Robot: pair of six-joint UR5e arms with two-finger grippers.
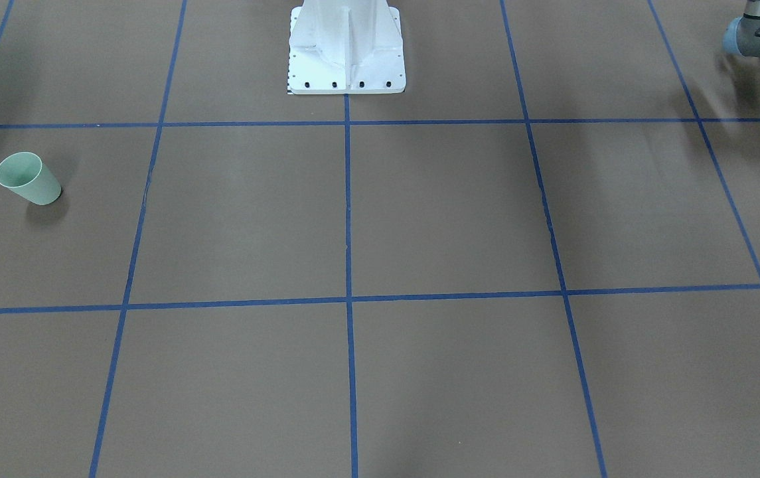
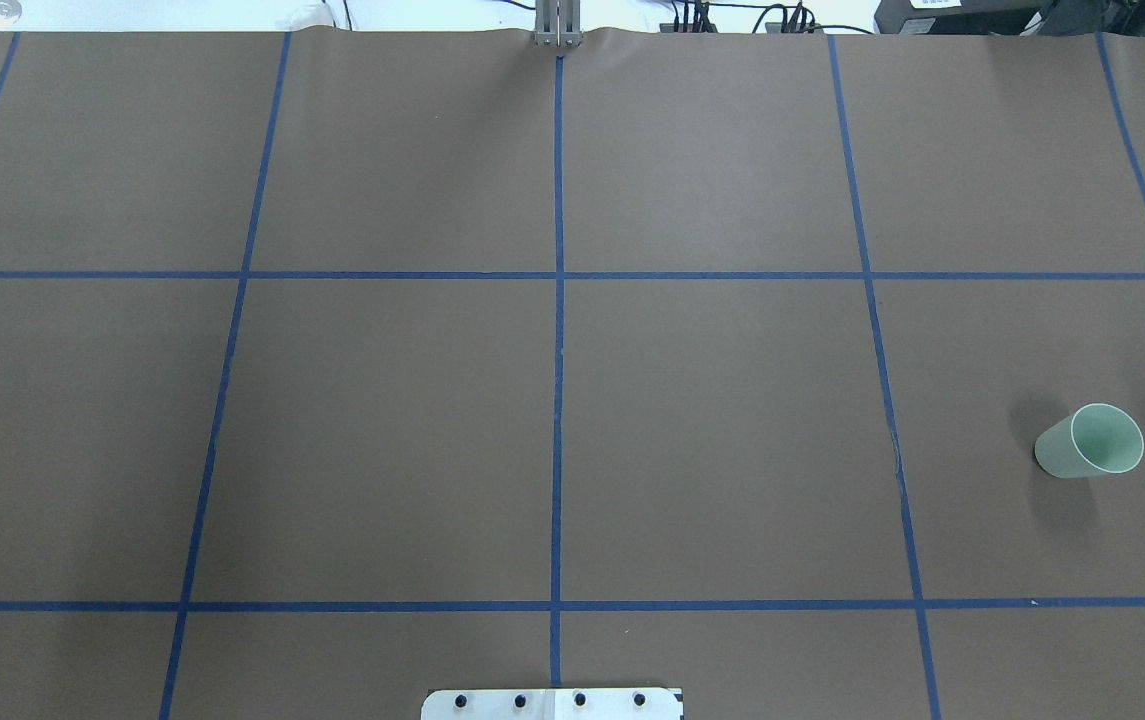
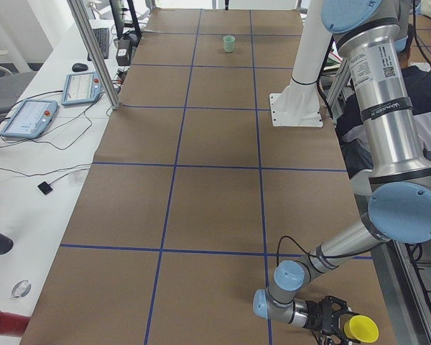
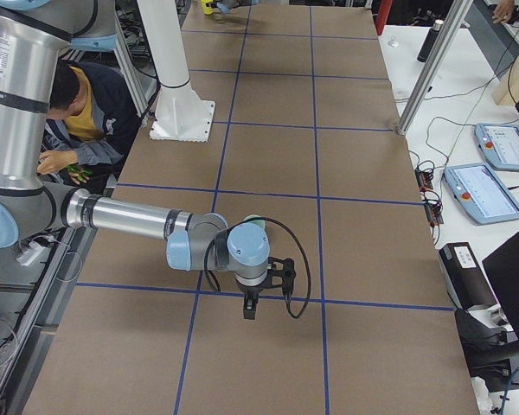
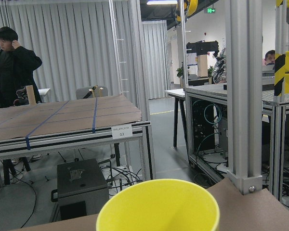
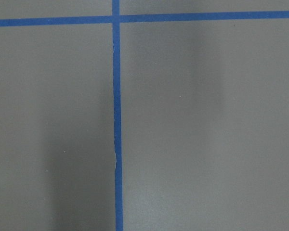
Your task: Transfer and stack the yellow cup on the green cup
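The yellow cup (image 3: 361, 329) is at the near table corner, right at the tips of my left gripper (image 3: 339, 325), which lies low and level over the table. Its rim fills the bottom of the left wrist view (image 5: 158, 204), where no fingers show. The left gripper is mostly open; I cannot tell whether it is closing. The green cup (image 2: 1090, 441) stands upright at the table's far end on the robot's right (image 1: 28, 178). My right gripper (image 4: 249, 311) points down over bare table beside a blue tape line (image 6: 116, 120); it is fully open.
The white robot base (image 1: 346, 50) stands at mid-table on the robot's edge. Blue tape divides the brown table cover (image 2: 712, 430) into squares. A person (image 4: 78, 112) sits beside the robot. A side bench holds tablets (image 3: 29, 116) and cables.
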